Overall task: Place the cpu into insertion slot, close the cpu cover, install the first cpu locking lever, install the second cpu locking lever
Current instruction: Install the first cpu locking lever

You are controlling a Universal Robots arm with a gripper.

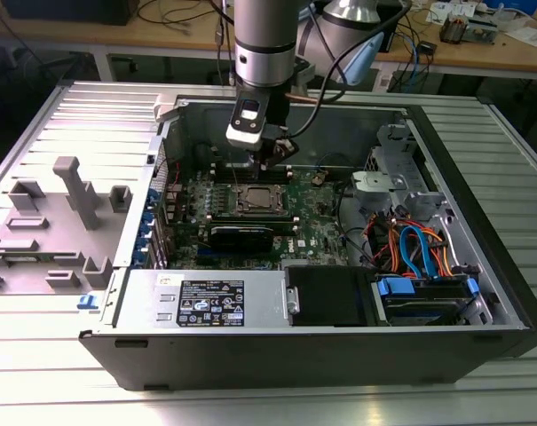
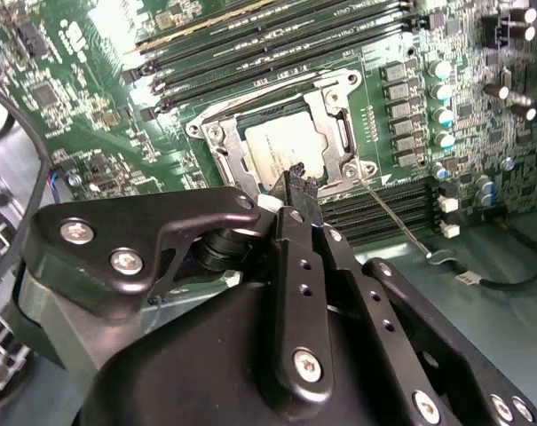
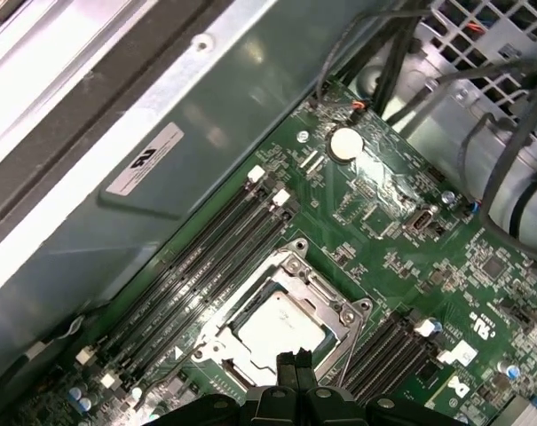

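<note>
**A:** Where's the cpu (image 2: pixel 286 149)?

**B:** It's seated in the insertion slot (image 2: pixel 266 108), at the centre of the exterior view. The cpu cover (image 2: pixel 228 158) lies flat around it.

**A:** And the end effector (image 2: pixel 299 180)?

**B:** It hovers close over the slot's edge, fingers pressed together, pinching nothing I can see.

**A:** Any levers?

**B:** In the second wrist view, one thin wire lever (image 2: pixel 394 218) angles out from the slot's corner, across the memory slots (image 2: pixel 348 213).

**A:** And around that?

**B:** A green motherboard (image 1: pixel 321 226) inside an open computer case (image 1: pixel 339 355), on a ribbed metal counter (image 1: pixel 73 390).
</note>
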